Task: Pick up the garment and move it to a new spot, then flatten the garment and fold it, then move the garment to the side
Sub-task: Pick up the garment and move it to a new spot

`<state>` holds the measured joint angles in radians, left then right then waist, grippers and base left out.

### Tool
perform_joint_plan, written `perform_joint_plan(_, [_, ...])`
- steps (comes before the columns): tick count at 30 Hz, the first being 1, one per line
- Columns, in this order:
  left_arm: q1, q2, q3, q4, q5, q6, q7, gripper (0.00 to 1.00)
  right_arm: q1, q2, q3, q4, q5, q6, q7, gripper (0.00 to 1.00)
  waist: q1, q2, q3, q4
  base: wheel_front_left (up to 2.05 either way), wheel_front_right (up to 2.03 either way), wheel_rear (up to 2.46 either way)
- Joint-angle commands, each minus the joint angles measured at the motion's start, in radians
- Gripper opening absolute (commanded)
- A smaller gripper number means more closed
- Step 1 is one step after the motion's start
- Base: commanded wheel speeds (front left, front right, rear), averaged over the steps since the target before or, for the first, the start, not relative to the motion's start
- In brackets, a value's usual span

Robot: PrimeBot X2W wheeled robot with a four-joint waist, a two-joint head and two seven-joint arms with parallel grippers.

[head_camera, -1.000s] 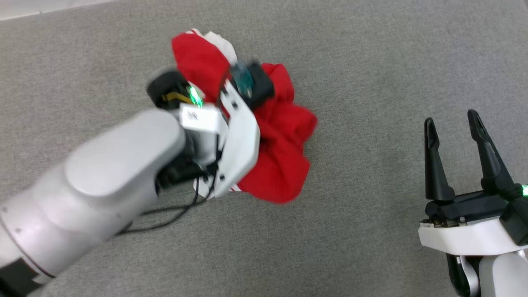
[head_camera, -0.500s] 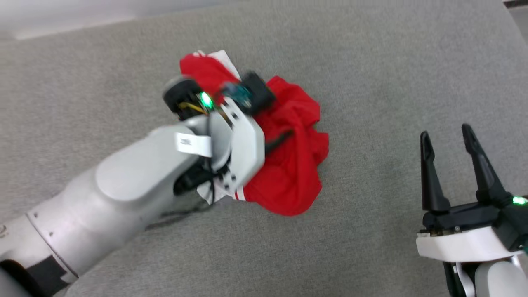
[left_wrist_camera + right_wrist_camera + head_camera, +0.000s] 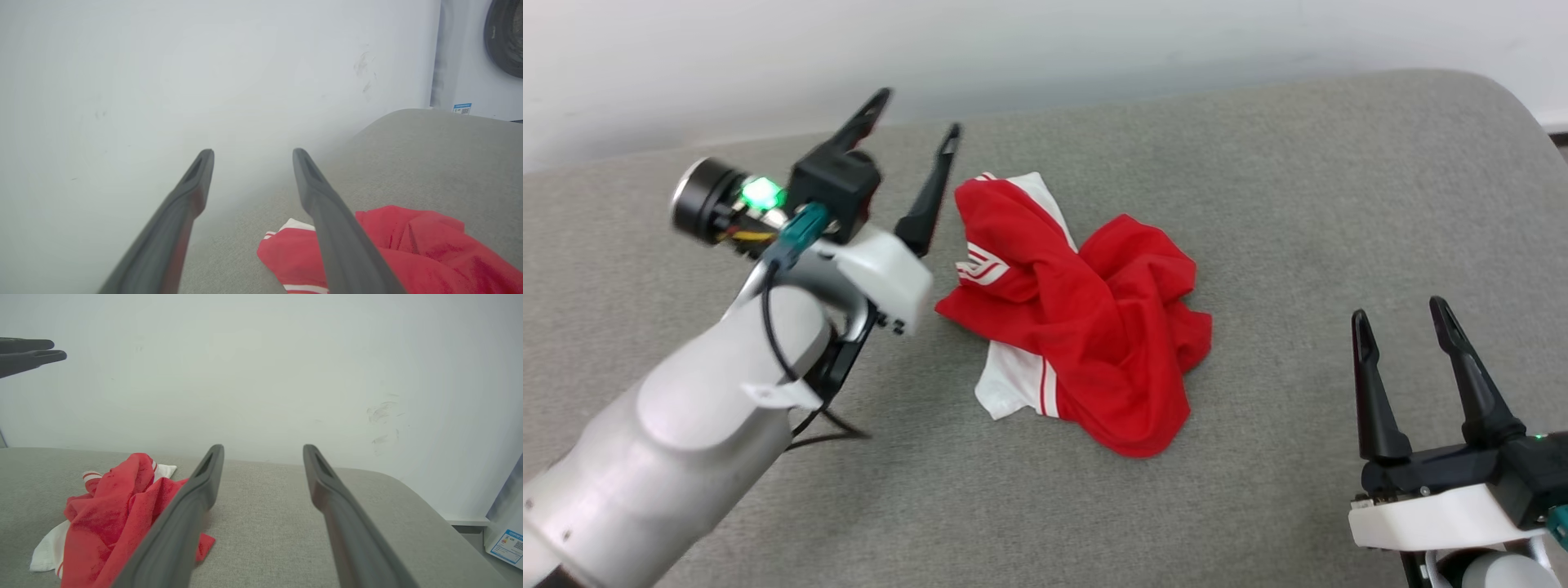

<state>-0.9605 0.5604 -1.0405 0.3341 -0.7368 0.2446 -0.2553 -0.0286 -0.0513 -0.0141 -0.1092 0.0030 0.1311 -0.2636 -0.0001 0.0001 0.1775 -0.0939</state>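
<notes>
The garment (image 3: 1086,318), a red shirt with white striped cuffs, lies crumpled in a heap on the grey cushion (image 3: 1258,204). It also appears in the left wrist view (image 3: 408,245) and the right wrist view (image 3: 106,514). My left gripper (image 3: 917,114) hangs raised above the cushion just left of the heap, open, with nothing between its fingers (image 3: 179,204). My right gripper (image 3: 1398,317) stands open at the lower right, well clear of the garment, its fingers (image 3: 192,498) empty. No lettering shows on the bunched cloth.
A pale wall (image 3: 1094,41) rises right behind the cushion's far edge. The cushion's rounded right corner (image 3: 1503,90) ends near a white appliance (image 3: 478,61) with a dark round door. Bare grey fabric surrounds the heap on all sides.
My left gripper opened and let go of the garment, then lifted up and to the left. The garment dropped into a heap. The camera tilted up, bringing the wall into view.
</notes>
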Motion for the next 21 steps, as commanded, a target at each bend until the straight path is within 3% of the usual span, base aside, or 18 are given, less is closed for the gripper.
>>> perform_joint_plan(1, [0.058,0.016,0.037,-0.029,0.018,0.049,-0.009,1.0,0.016,0.002,-0.005,0.005,-0.002,-0.001,-0.002,1.0,0.0001,-0.0001,-0.023,0.026,0.0,0.0,0.0])
perform_joint_plan(7, [0.299,0.046,0.283,-0.234,0.154,0.223,-0.01,1.0,0.027,0.002,-0.016,0.01,0.005,-0.001,-0.002,1.0,0.0001,-0.0001,-0.041,0.057,0.0,0.0,0.0])
perform_joint_plan(10, [0.43,0.025,0.395,-0.302,0.213,0.261,-0.01,1.0,0.034,0.002,-0.015,0.017,0.011,-0.001,-0.002,1.0,0.0001,-0.0001,-0.051,0.071,0.0,0.0,0.0])
perform_joint_plan(14, [0.585,-0.015,0.522,-0.358,0.295,0.274,-0.01,1.0,0.035,0.002,-0.01,0.025,0.016,-0.001,-0.002,1.0,0.0001,-0.0001,-0.064,0.08,0.0,0.0,0.0])
perform_joint_plan(21, [0.808,-0.12,0.668,-0.411,0.41,0.228,-0.01,1.0,0.055,0.002,-0.007,0.039,0.048,-0.001,-0.002,1.0,0.0001,-0.0001,-0.1,0.086,0.0,0.0,0.0])
